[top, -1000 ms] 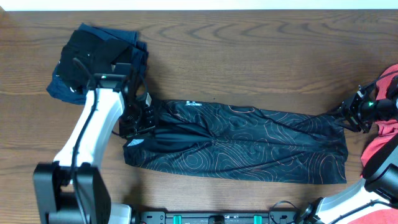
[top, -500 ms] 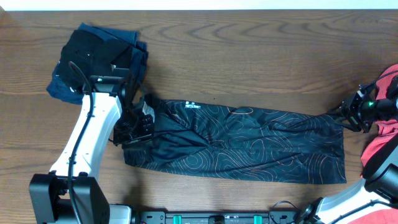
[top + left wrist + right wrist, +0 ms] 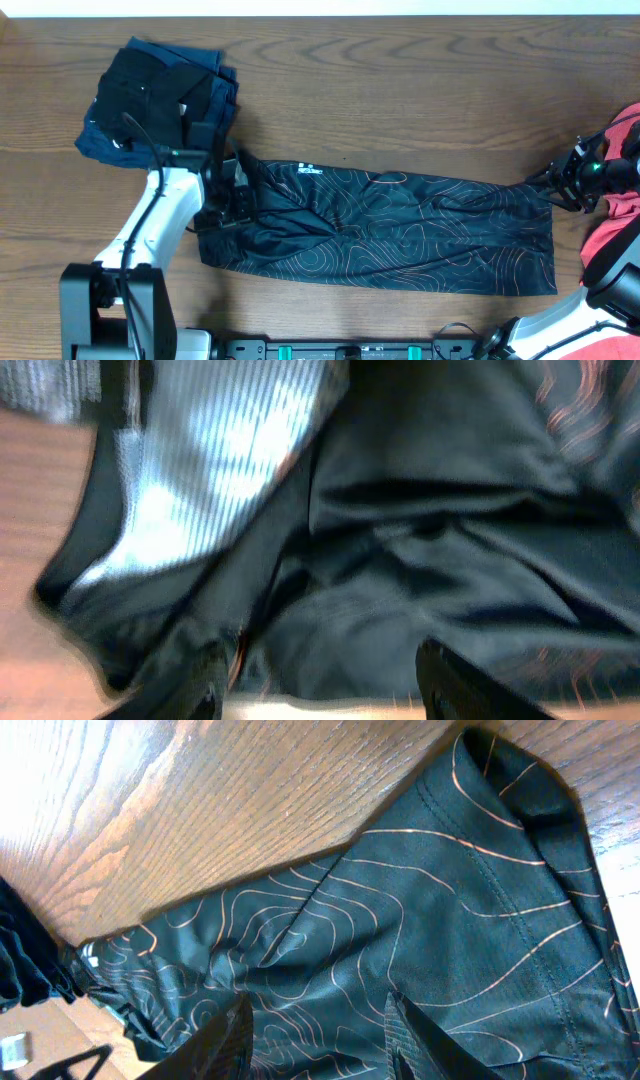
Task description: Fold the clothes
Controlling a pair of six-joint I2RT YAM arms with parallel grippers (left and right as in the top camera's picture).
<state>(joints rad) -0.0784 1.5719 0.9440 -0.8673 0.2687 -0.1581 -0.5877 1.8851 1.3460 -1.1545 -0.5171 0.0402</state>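
Observation:
The black shirt (image 3: 400, 235) with thin orange contour lines lies as a long strip across the table's middle. My left gripper (image 3: 222, 200) sits over its left end, jaws apart; in the blurred left wrist view the fingers (image 3: 450, 680) stand wide over dark rumpled cloth (image 3: 450, 540) with nothing pinched between them. My right gripper (image 3: 558, 188) is at the shirt's upper right corner. In the right wrist view its fingers (image 3: 235, 1040) are spread over the patterned fabric (image 3: 420, 920), gripper (image 3: 318, 1045) open.
A folded navy and black pile (image 3: 160, 100) lies at the back left, just behind the left arm. A coral-red garment (image 3: 615, 235) is bunched at the right edge. Bare wooden table (image 3: 400, 90) stretches behind the shirt.
My left gripper has gone from shut to open, letting go of the shirt's left end, and shifted slightly. The cloth settled, with a small ridge near its top edge. The right arm stayed still.

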